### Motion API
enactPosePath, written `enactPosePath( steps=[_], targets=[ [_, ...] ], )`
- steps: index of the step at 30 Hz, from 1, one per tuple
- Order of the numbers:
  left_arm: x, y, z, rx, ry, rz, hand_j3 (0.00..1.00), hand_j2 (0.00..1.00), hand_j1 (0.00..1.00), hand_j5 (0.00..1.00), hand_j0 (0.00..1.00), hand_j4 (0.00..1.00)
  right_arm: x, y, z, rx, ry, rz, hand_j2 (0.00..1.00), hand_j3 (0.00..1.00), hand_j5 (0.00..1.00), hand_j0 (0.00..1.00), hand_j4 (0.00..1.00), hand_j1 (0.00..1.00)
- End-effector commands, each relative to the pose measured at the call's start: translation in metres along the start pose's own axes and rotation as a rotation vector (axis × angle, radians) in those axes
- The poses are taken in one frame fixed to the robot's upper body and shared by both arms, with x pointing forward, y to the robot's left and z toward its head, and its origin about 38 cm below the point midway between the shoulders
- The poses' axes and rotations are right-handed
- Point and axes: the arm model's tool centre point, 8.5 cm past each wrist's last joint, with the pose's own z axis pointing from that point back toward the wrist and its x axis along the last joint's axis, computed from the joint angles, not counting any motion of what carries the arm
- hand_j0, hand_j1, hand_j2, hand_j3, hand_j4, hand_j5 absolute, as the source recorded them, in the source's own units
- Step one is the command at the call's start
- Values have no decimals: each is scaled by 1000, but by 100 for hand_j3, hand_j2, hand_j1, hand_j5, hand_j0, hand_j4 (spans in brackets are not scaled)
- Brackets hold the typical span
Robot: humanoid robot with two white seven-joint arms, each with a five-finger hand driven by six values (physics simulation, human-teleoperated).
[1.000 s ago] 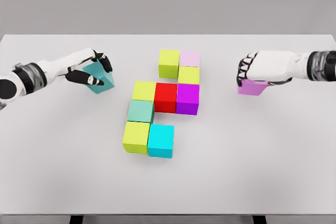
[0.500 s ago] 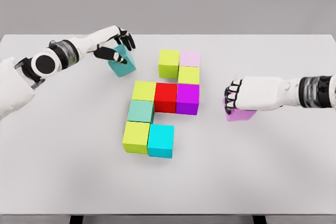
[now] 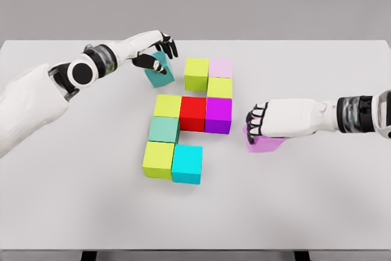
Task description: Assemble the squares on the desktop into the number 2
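Observation:
Several coloured cubes form a partial figure mid-table: a lime cube (image 3: 197, 73) and pale pink cube (image 3: 220, 68) on top, a lime cube (image 3: 220, 87) below, then a lime, red (image 3: 193, 113) and magenta (image 3: 219, 115) row, a sea-green cube (image 3: 164, 130), and a lime (image 3: 159, 159) and cyan (image 3: 187, 164) pair at the bottom. My left hand (image 3: 156, 53) is shut on a tilted teal cube (image 3: 160, 73), just left of the top lime cube. My right hand (image 3: 256, 121) is shut on a violet cube (image 3: 264, 143), right of the magenta cube and a little lower.
The white table (image 3: 73, 200) spans the view, its far edge against a grey wall. Both forearms reach in over the table from the sides.
My left hand carried the teal cube up and rightward toward the top lime cube. My right hand brought the violet cube leftward and nearer, closer to the figure's lower right.

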Motion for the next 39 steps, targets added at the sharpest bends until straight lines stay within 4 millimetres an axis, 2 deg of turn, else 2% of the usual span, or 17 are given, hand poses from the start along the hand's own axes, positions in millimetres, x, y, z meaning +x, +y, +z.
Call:
enactPosePath(
  steps=[1,4,10,14,15,19,27,29,30,31,32,34,36,37,38,39],
  targets=[
    [7,-3,-5,-4,-12,-20,45,45,45,45,45,45,3,-4,-4,-31,-26,-25,53,53,53,53,53,53],
    [10,-4,-8,-4,-15,-37,45,45,45,45,45,45,16,2,-22,-14,-84,-35,53,53,53,53,53,53],
    [12,-3,-9,-3,-16,-51,47,47,47,47,47,47,24,8,-31,5,-118,-43,53,53,53,53,53,53],
    [15,0,-10,2,-20,-57,70,70,70,70,70,70,30,2,-42,-9,-156,-42,53,53,53,53,53,53],
    [16,2,-11,6,-23,-52,73,73,73,73,73,73,32,1,-44,-9,-164,-37,53,53,53,53,53,53],
    [16,4,-15,13,-17,-44,78,78,78,78,78,78,37,1,-50,-1,-190,-37,53,53,53,53,53,53],
    [15,7,-13,17,-17,-47,82,82,82,82,82,82,39,-7,-55,-17,-213,-36,53,53,53,53,53,53],
    [18,17,-12,30,-25,-56,89,89,89,89,89,89,39,-7,-55,-18,-214,-37,63,63,63,63,63,63],
    [13,40,-4,61,-5,-79,95,95,95,95,95,95,40,-7,-55,-23,-219,-47,83,83,83,83,83,83],
    [-3,53,9,78,36,-92,100,100,100,100,100,100,40,-8,-54,-32,-227,-59,90,90,90,90,90,90],
    [-24,57,18,74,91,-98,100,100,100,100,100,100,40,-10,-54,-41,-234,-70,95,95,95,95,95,95],
    [-43,70,25,91,150,-112,100,100,100,100,100,100,40,-11,-52,-49,-239,-83,95,95,95,95,95,95],
    [-44,65,21,8,201,-396,100,100,100,100,100,100,37,-13,-48,-62,-237,-97,99,99,99,99,99,99],
    [-42,62,18,-3,204,-454,100,100,100,100,100,100,35,-14,-45,-69,-230,-100,100,100,100,100,100,100],
    [-41,60,16,-12,210,-513,100,100,100,100,100,100,23,-20,-28,-92,-182,-102,100,100,100,100,100,100],
    [-43,61,18,-10,215,-517,100,100,100,100,100,100,18,-20,-20,-98,-162,-107,100,100,100,100,100,100]
  ],
)
